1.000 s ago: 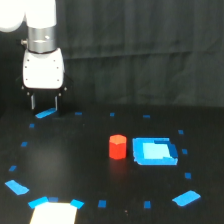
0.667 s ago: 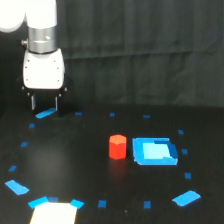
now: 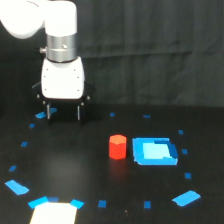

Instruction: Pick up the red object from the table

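Observation:
The red object [image 3: 117,147] is a small stubby red-orange block standing upright on the black table [image 3: 75,165], just to the exterior view's left of the bright blue square patch [image 3: 155,151]. My gripper [image 3: 64,113] hangs from the white arm at the back left, its two dark fingers [image 3: 48,111] spread apart and pointing down with nothing between them. It is well to the left of and behind the red object, apart from it.
Small blue tape marks ring the table, with larger pieces at the front left [image 3: 17,187] and front right [image 3: 186,198]. A white sheet [image 3: 54,213] lies at the front edge. A dark curtain closes the back.
The arm and gripper have moved toward the exterior view's right and a little lower. The red object and the blue patch have not moved.

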Controlling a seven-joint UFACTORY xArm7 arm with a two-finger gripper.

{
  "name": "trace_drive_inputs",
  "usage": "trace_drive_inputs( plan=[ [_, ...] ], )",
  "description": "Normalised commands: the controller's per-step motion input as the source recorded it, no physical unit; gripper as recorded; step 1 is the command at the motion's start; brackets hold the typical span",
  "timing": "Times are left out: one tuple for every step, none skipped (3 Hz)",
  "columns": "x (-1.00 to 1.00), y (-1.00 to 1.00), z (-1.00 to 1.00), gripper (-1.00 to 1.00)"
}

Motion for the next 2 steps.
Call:
trace_drive_inputs(
  plan=[
    [1.00, -0.97, -0.47, 0.66],
    [1.00, -1.00, -0.72, 1.00]
  ],
)
